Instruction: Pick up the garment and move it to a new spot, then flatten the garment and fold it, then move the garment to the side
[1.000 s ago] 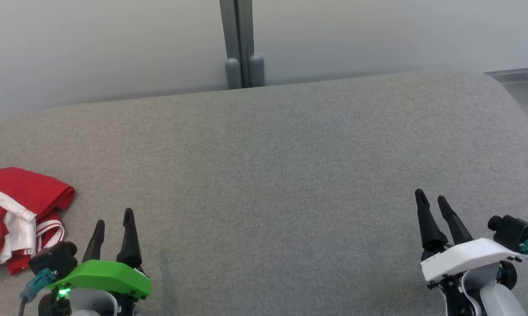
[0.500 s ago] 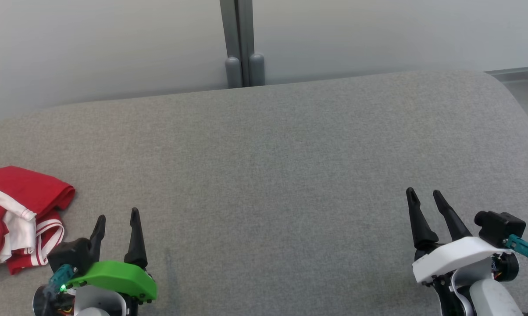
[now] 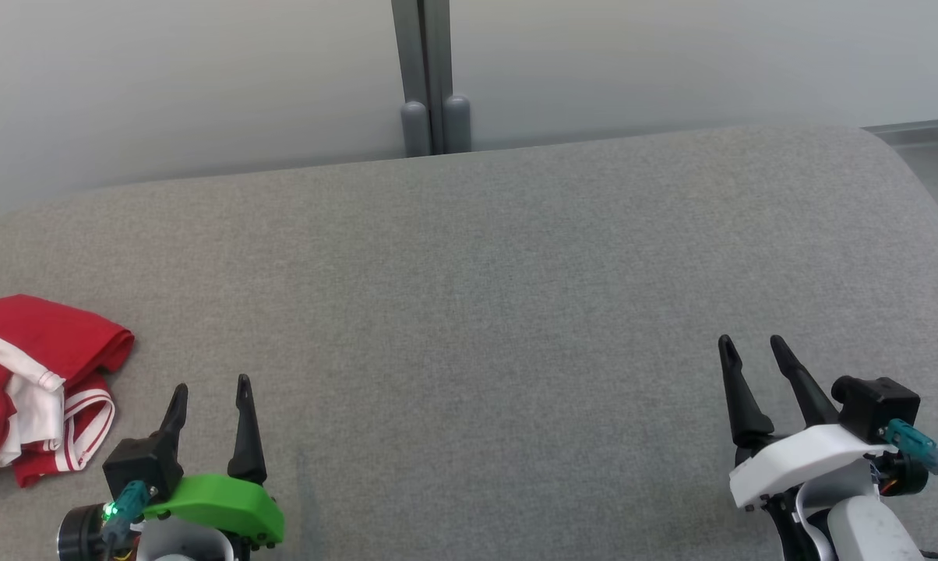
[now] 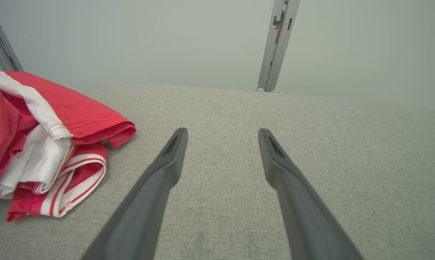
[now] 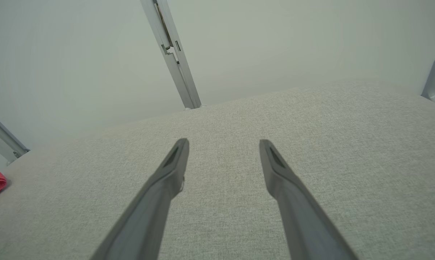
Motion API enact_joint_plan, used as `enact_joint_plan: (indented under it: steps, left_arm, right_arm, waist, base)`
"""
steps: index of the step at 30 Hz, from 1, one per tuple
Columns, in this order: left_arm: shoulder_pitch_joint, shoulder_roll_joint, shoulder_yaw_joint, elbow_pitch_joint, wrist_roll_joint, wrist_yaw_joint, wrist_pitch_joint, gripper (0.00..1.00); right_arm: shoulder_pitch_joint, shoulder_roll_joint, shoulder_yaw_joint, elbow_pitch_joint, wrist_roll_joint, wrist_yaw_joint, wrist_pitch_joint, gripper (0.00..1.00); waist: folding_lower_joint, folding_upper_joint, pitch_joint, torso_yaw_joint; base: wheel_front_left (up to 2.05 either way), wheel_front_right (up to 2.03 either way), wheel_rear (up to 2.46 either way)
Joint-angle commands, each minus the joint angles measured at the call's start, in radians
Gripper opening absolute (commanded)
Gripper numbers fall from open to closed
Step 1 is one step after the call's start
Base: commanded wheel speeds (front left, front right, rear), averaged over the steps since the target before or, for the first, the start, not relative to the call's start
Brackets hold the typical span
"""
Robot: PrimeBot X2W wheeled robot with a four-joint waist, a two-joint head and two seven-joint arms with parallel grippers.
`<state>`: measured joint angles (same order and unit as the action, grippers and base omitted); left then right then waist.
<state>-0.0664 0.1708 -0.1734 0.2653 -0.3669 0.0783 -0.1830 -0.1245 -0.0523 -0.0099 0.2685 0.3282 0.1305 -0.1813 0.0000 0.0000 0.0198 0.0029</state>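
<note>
Red-and-white crumpled garment (image 3: 40, 343), cut off at left edge; left gripper (image 3: 211, 382) nearby, right gripper (image 3: 749, 339) well apart, both spread wide, empty.

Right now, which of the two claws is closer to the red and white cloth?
The left gripper, with the green cover: the garment lies beside it. The white-covered right gripper is far from it.

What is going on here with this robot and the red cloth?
A crumpled red and white garment lies on the left side of a grey cushioned surface, not yet picked up. The left pincer hovers open just to the right of the garment, apart from it. The right pincer is open too, far off on the right, and holds nothing.
</note>
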Motion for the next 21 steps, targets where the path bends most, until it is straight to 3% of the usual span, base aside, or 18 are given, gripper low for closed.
enact_joint_plan:
  steps: [1, 21]
  left_arm:
    - [0.017, 0.0, 0.004, -0.007, 0.024, 0.006, -0.008, 1.0]
    - [0.061, -0.042, 0.042, -0.005, 0.193, -0.022, -0.051, 1.0]
  right_arm:
    - [0.007, -0.002, -0.003, -0.006, -0.026, 0.0, -0.01, 1.0]
    - [0.037, 0.001, 0.002, -0.006, -0.169, 0.0, -0.052, 1.0]
  waist:
    - [0.0, 0.0, 0.0, 0.0]
    - [0.0, 0.0, 0.0, 0.015]
  base:
    - [0.0, 0.0, 0.0]
    - [0.0, 0.0, 0.0]
